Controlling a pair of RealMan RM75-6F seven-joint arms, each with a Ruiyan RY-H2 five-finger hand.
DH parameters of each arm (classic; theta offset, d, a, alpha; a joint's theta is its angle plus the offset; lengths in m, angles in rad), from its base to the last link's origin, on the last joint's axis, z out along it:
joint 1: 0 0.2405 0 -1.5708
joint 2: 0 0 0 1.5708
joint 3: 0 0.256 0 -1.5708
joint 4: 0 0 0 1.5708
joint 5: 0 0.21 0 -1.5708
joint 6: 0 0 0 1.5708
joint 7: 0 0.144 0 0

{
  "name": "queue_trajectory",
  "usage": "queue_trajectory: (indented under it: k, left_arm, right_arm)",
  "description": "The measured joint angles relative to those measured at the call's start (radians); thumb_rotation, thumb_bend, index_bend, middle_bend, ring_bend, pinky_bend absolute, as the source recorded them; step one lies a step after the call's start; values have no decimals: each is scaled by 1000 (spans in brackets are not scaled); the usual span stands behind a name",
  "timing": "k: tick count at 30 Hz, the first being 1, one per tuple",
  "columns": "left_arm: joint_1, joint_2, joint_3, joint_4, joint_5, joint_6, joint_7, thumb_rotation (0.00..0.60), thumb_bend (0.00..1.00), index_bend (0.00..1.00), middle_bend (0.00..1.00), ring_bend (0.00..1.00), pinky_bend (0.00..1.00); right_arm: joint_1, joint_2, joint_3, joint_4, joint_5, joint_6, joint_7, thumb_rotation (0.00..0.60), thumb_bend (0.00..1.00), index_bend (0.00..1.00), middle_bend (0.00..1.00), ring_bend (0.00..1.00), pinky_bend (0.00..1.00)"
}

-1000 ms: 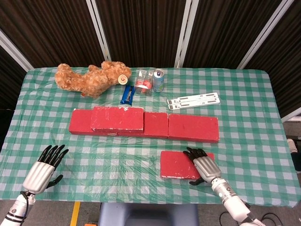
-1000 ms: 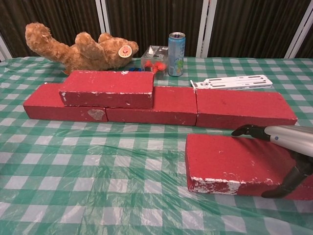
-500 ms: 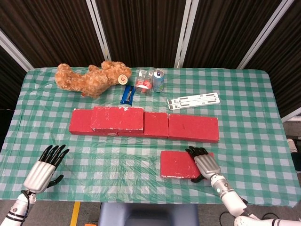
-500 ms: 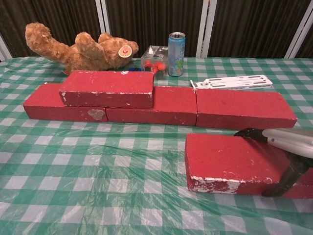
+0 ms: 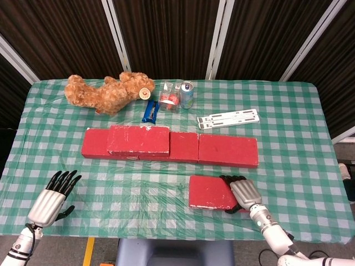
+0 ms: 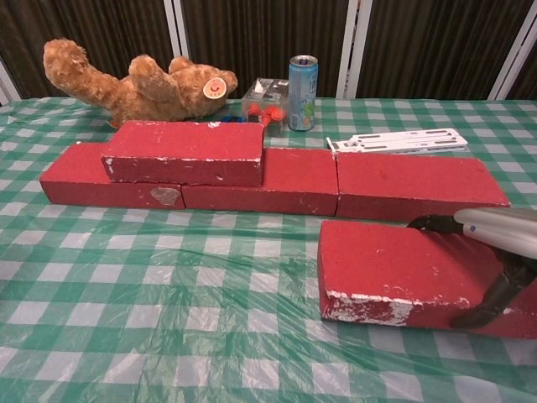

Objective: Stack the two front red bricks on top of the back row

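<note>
**A:** Can you read any writing out there?

**B:** No, nothing legible. The drink can at the far edge has blue-green print, the blue packet beside the teddy bear has markings, and the bear wears a round tag, but all of it is too small to make out. The white strips to the right look blank from here.

**A:** Where's your brick?

**B:** The front red brick lies near you, right of centre, close in front of the back row. Your right hand grips its right end: fingers over the top, thumb against the near side. In the chest view that end looks slightly raised, but you cannot be sure it is off the cloth.

**A:** And the other one?

**B:** The stacked brick sits on top of the back row at its left, covering part of the bricks beneath.

**A:** What's hidden?

**B:** The small clear container next to the can is hard to identify; something red shows inside. The chest view crops your right hand at the frame edge. Your left hand appears only in the head view, at the near left of the green checked tablecloth, fingers spread, holding nothing.
</note>
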Motion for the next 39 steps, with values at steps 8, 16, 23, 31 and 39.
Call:
queue_trajectory:
  k: [8, 16, 23, 31, 39]
  left_arm:
    - [10, 1, -12, -7, 2, -1, 19, 600, 256, 0, 0, 0, 11]
    - [15, -12, -33, -4, -10, -14, 52, 600, 259, 0, 0, 0, 12]
    - [14, -25, -54, 7, -30, -33, 70, 600, 260, 0, 0, 0, 12]
    - [15, -32, -70, 15, -46, -47, 81, 600, 261, 0, 0, 0, 13]
    - [19, -32, -78, 18, -47, -42, 79, 600, 259, 0, 0, 0, 5]
  right_arm:
    - [20, 115, 32, -64, -88, 13, 53, 600, 156, 565, 407, 323, 399]
    - [165, 205, 167, -18, -68, -118, 117, 600, 158, 572, 418, 334, 400]
    - [277, 199, 227, 171, 38, -212, 152, 600, 160, 570, 424, 342, 400]
    - [372, 113, 239, 398, 114, -329, 214, 600, 166, 561, 424, 342, 400]
    - [431, 10, 198, 515, 163, -374, 223, 600, 167, 559, 425, 349, 417]
